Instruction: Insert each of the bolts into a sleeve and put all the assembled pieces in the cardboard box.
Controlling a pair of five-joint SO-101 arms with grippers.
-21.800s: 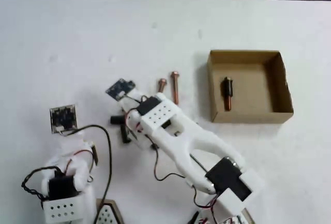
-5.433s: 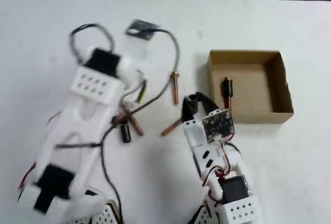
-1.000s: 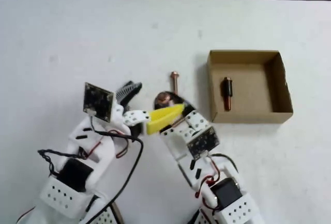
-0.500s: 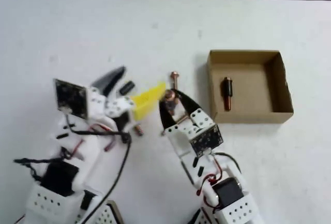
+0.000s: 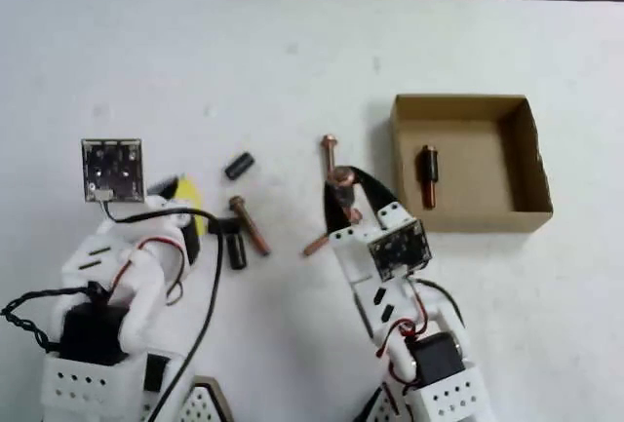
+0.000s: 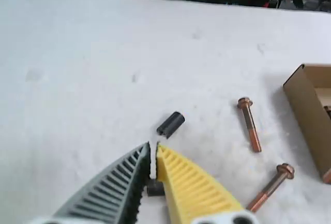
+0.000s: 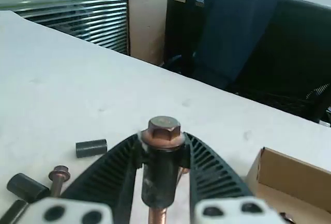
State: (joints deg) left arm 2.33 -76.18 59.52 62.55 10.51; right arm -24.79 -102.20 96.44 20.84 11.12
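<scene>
**High view with both wrist views.** The right gripper (image 5: 342, 188) pinches a bolt-and-sleeve assembly (image 7: 161, 157). Its jaws press on the dark sleeve; the copper hexagonal head stands clear above them and the shank tip shows below. The assembly's long axis is upright, roughly square to the table (image 5: 292, 52).

In the high view the cardboard box (image 5: 478, 217) lies between 2 and 3 o'clock of these jaws, near but apart, mouth upward. One finished piece (image 5: 427, 176) lies inside by the 9 o'clock wall, with its axis running 12 to 6.

The right arm is the nearer to the box. It reaches in from 5 o'clock with the wrist aimed toward 11. The carry to the box probably has to lift the shank tip over the box's 9 o'clock wall.

The left gripper (image 6: 153, 150), jaws pressed together on nothing, hangs over the table well off at 9 o'clock.

Unassembled parts:
- A loose bolt (image 5: 330, 156) lies just beyond the right jaws at 12 o'clock.
- A second bolt (image 5: 317, 244) lies at 7 o'clock.
- A third bolt (image 5: 252, 225) lies at 9 o'clock.
- A free sleeve (image 5: 239, 165) lies at 10 o'clock.
- Another sleeve (image 5: 236, 251) lies at 8 o'clock.
</scene>
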